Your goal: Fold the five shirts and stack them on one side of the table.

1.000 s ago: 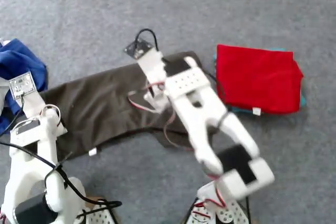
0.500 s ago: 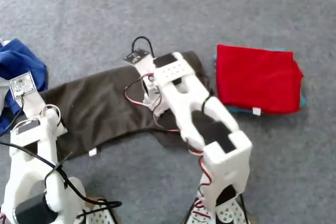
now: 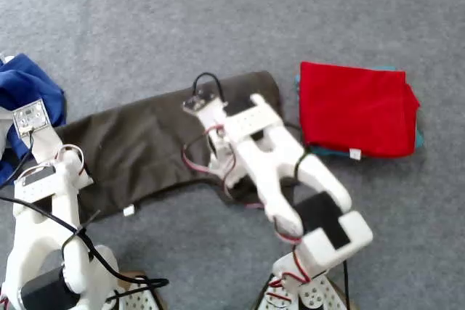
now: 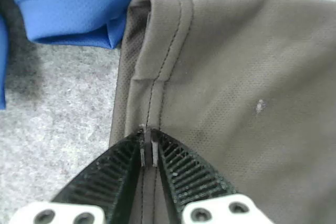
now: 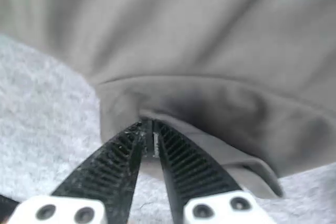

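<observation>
A dark brown shirt [image 3: 138, 147] lies spread across the middle of the grey table. My left gripper [image 3: 57, 143] is at the shirt's left end, shut on its stitched hem [image 4: 148, 148]. My right gripper [image 3: 214, 117] is over the shirt's right half, shut on a raised fold of the brown cloth [image 5: 148, 140]. A folded red shirt [image 3: 356, 110] lies at the right on top of a teal one [image 3: 417, 140]. A crumpled blue shirt [image 3: 22, 88] sits at the left edge, just beyond the brown shirt's hem [image 4: 89, 3].
Both arm bases stand at the table's near edge. Cables [image 3: 200, 157] trail from the right arm over the brown shirt. Bare grey table [image 3: 218, 27] stretches along the far side.
The right arm has drawn back toward the near edge with the brown cloth still pinched. The left arm and the other shirts have stayed put.
</observation>
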